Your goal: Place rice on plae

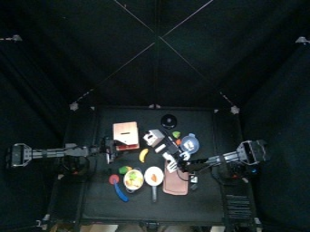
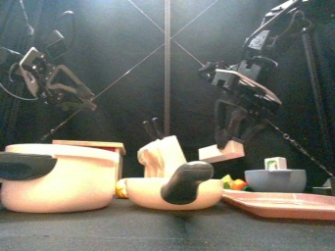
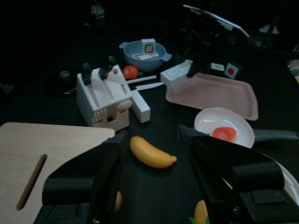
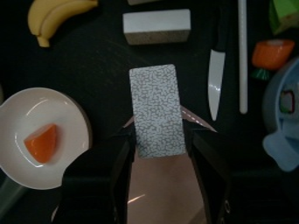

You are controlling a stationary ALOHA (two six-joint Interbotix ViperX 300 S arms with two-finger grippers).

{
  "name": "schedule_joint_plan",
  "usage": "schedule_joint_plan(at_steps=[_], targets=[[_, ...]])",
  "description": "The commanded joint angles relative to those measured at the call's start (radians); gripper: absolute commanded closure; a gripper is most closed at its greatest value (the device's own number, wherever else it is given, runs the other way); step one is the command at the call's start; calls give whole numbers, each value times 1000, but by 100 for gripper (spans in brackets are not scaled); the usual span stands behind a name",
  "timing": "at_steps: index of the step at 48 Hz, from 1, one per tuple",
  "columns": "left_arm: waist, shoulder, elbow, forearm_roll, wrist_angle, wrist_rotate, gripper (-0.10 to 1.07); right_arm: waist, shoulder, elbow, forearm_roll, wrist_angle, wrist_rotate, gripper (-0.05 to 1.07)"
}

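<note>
Right wrist view has the right gripper (image 4: 162, 150) clamped on a speckled grey-white block, the rice (image 4: 158, 112), held in the air above the pink plate. Off to one side sits a frying pan, white with an orange piece (image 4: 42, 143) in it. A knife (image 4: 215, 80) and banana (image 4: 52, 16) lie nearby. Left gripper (image 3: 158, 179) hangs back, jaws apart.

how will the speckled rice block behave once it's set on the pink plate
The rice block looks straight-edged in the right gripper, so probably stiff. Its flat faces should rest without rolling, though the plate curves up at the rim, so it may sit tilted.
</note>
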Motion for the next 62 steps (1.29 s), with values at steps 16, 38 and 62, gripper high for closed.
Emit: schedule_joint_plan(at_steps=[16, 38, 62], targets=[[3, 0, -43, 3, -9, 0, 11, 164, -74, 91, -43, 95, 459, 30], [0, 0, -21, -46, -9, -2, 11, 236, 106, -21, 78, 230, 618, 30], [0, 0, -20, -46, -9, 0, 11, 235, 147, -8, 72, 230, 761, 29]])
